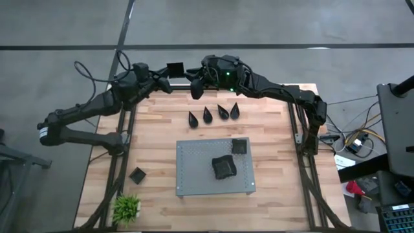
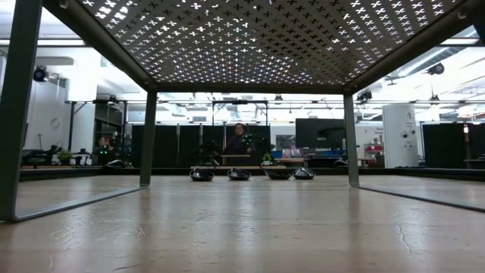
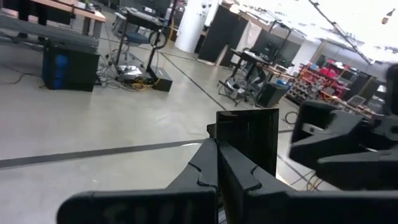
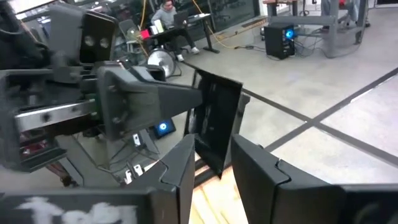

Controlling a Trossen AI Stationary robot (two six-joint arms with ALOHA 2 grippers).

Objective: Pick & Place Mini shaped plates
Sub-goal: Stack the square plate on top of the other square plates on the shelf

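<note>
A black square mini plate (image 3: 249, 134) is held on edge in the air beyond the table's far edge, with my left gripper (image 3: 217, 149) shut on it. In the high view the plate (image 1: 174, 68) shows past that gripper (image 1: 169, 76). My right gripper (image 4: 214, 155) points level at the plate (image 4: 214, 124) from the right. It is open, and its fingertips (image 3: 301, 124) stop just short of the plate's edge. Several teardrop plates (image 1: 213, 114) lie in a row on the table. Two square plates (image 1: 239, 146) (image 1: 224, 167) lie on the grey board. My left gripper pinches the square plate between its two fingers at one edge (image 3: 231, 163). The fingers come level from the table's left side. The plate stands upright on edge beyond the fingertips, lifted clear of the table.
The grey perforated board (image 1: 194, 175) stands on legs at the table's middle. One more square plate (image 1: 137, 175) lies near the left edge, and a small green plant (image 1: 127, 207) stands at the near left corner. The teardrop row (image 2: 239, 174) also shows in the low view.
</note>
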